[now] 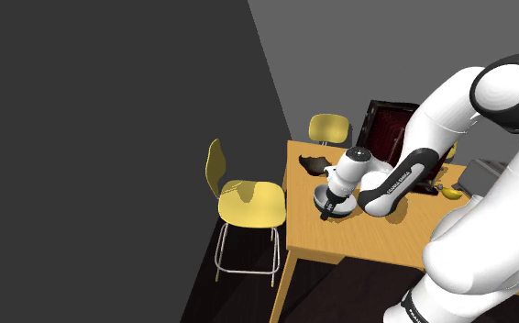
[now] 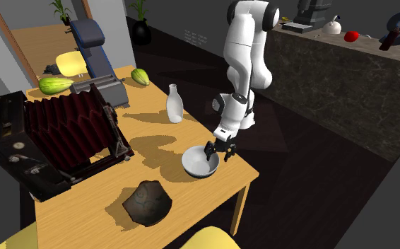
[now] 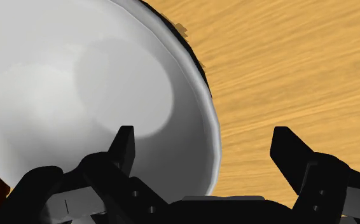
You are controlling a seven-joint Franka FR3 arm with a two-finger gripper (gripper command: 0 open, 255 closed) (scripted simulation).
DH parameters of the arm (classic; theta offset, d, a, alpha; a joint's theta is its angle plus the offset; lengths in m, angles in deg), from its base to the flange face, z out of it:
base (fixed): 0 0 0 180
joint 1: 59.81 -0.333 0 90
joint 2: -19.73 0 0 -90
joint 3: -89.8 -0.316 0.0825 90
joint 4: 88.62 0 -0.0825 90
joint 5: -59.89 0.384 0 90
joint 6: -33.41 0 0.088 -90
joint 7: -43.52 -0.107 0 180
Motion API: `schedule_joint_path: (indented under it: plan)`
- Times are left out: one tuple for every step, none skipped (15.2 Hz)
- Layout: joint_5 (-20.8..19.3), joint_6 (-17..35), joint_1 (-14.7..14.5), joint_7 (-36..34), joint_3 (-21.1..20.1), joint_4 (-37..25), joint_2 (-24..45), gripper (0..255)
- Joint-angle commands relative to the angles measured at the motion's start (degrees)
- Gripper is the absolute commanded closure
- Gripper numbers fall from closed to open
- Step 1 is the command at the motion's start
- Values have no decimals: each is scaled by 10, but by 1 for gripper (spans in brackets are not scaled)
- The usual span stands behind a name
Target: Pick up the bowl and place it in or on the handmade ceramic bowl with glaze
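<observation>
A pale grey bowl (image 2: 197,164) stands on the wooden table (image 2: 156,134) near its front corner; in the shoulder view the bowl (image 1: 342,207) sits under the hand. My gripper (image 2: 218,151) is open and down at the bowl's rim. In the wrist view the gripper (image 3: 204,132) straddles the rim: one finger (image 3: 124,147) is inside the bowl (image 3: 70,83), the other finger (image 3: 291,151) is outside over the wood, and neither clasps it. A dark brown rough ceramic bowl (image 2: 148,204) sits further along the table, apart from the grey one; it is the dark ceramic bowl (image 1: 315,165) in the shoulder view.
A white bottle (image 2: 174,104) stands behind the grey bowl. A large bellows camera (image 2: 50,141) takes up the table's far side, with green squashes (image 2: 140,76) beyond it. Yellow chairs (image 1: 248,204) stand by the table edge. A dark counter (image 2: 347,78) runs behind the arm.
</observation>
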State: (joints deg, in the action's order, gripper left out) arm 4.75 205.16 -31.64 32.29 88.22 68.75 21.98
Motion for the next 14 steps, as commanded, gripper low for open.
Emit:
schedule_joint_path:
  plan:
    - [-1, 0, 0, -1, 0, 0, 0, 0]
    - [0, 0, 0, 0, 0, 0, 0, 0]
    - [0, 0, 0, 0, 0, 0, 0, 255]
    - [0, 0, 0, 0, 0, 0, 0, 255]
    - [0, 0, 0, 0, 0, 0, 0, 255]
    - [0, 0, 0, 0, 0, 0, 0, 255]
    - [0, 0, 0, 0, 0, 0, 0, 255]
    - [0, 0, 0, 0, 0, 0, 0, 255]
    - [0, 0, 0, 0, 0, 0, 0, 255]
    - [0, 0, 0, 0, 0, 0, 0, 255]
    - [0, 0, 0, 0, 0, 0, 0, 255]
    - [-1, 0, 0, -1, 0, 0, 0, 255]
    - [30, -4, 0, 26, -5, 6, -12, 255]
    - [60, -10, 0, 52, -9, 11, -23, 255]
